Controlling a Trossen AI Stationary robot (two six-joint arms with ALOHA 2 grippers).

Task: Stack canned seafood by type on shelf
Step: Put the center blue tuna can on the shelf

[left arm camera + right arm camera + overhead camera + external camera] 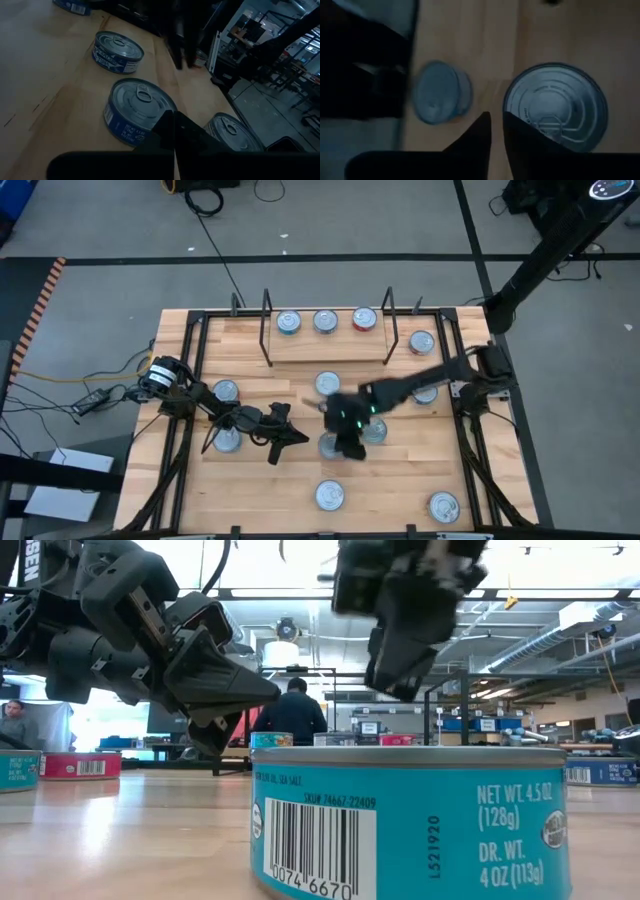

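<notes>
Tins scattered; we hover right gripper (347, 448) above tin (555, 105), fingers barely parted, nothing held. Left gripper (296, 437) closed, empty. Risk: narrow gap strikes lid, shoves tin.

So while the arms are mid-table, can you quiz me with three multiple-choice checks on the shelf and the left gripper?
1. Where on the shelf is the red tin?
A. at the end nearest the left arm
B. in the middle
C. at the end nearest the right arm

2. How many tins stand on the shelf?
A. one
B. three
C. five

3. How is the left gripper?
A. shut, holding nothing
B. shut on a tin
C. wide open over a tin

Answers:
1 C: in the high view the red tin ends the row on the shelf on the right arm's side.
2 B: the red tin stands with two blue tins.
3 A: the left gripper shows its fingers pressed together with nothing between them.
</notes>
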